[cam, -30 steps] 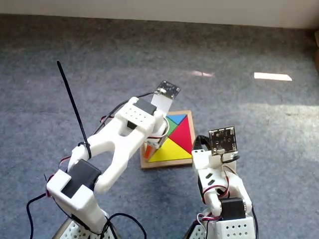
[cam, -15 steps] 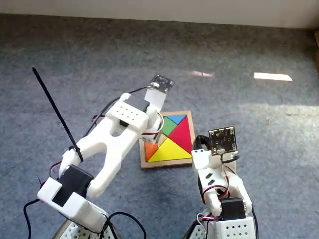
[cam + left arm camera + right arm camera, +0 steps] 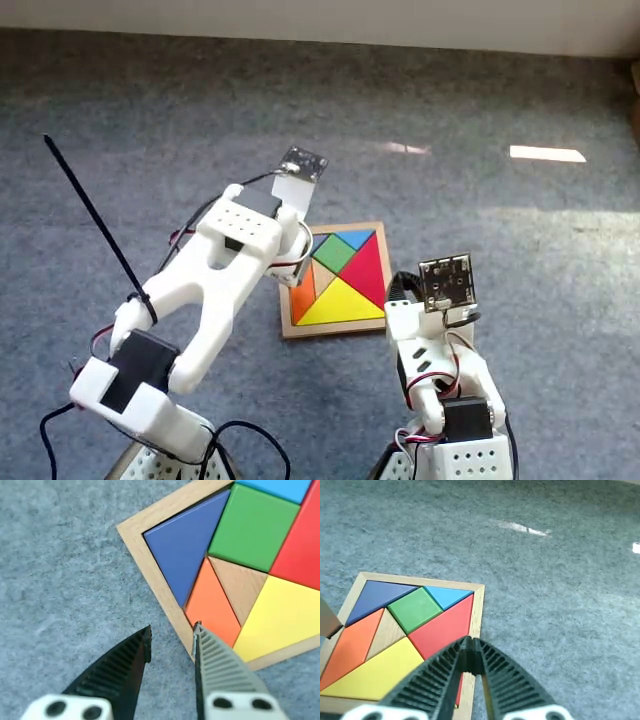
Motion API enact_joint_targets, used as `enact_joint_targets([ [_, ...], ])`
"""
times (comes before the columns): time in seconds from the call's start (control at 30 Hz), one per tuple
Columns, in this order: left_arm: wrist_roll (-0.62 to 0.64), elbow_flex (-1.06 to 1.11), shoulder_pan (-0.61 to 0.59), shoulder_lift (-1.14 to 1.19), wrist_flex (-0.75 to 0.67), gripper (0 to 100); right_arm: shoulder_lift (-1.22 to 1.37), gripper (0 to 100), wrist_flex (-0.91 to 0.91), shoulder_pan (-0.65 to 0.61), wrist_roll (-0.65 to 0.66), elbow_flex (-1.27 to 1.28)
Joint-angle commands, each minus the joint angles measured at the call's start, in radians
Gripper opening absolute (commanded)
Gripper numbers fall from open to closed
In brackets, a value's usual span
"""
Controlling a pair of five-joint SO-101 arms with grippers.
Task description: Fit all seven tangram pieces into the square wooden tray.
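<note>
All seven pieces sat flat inside the square wooden tray (image 3: 158,580): dark blue triangle (image 3: 185,545), green square (image 3: 252,527), light blue triangle (image 3: 272,486), red triangle (image 3: 302,550), yellow triangle (image 3: 280,615), tan triangle (image 3: 240,585) and orange parallelogram (image 3: 212,605). I saw no gap between them, so I judged the fitting finished.

The tray lay on the grey bench (image 3: 480,120) between my two arms, its sides turned a little off square to them. Being square, it had no long axis of its own. The orange parallelogram lay against the left rim, its long sides running with that rim.

The left pincer (image 3: 172,626) was the nearer one. It hung spread and empty at the tray's left rim, the pale finger's tip over the rim by the orange piece and the black finger over bare bench outside. From it the whole tray lay off to the right. The right pincer (image 3: 471,642) was pressed together, holding nothing, above the tray's near right side.

I judged that any next move was a clean lift away, keeping the pale finger from snagging the rim.
</note>
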Motion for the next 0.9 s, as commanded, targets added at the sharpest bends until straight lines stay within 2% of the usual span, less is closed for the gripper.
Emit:
enact_joint_targets([
  [0.0,0.003,-0.002,-0.030,-0.054,0.006,15,-0.010,2.0,-0.027,0.010,-0.002,0.102],
  [0.1,0.003,-0.001,-0.053,-0.064,0.006,13,-0.010,2.0,-0.027,0.010,-0.002,0.102],
  [0.33,-0.066,0.107,-0.073,-0.246,-0.002,2,-0.010,2.0,-0.027,0.010,-0.002,0.102],
  [0.87,-0.064,0.619,-0.074,-0.863,-0.347,1,-0.008,2.0,-0.027,0.010,-0.002,0.102],
])
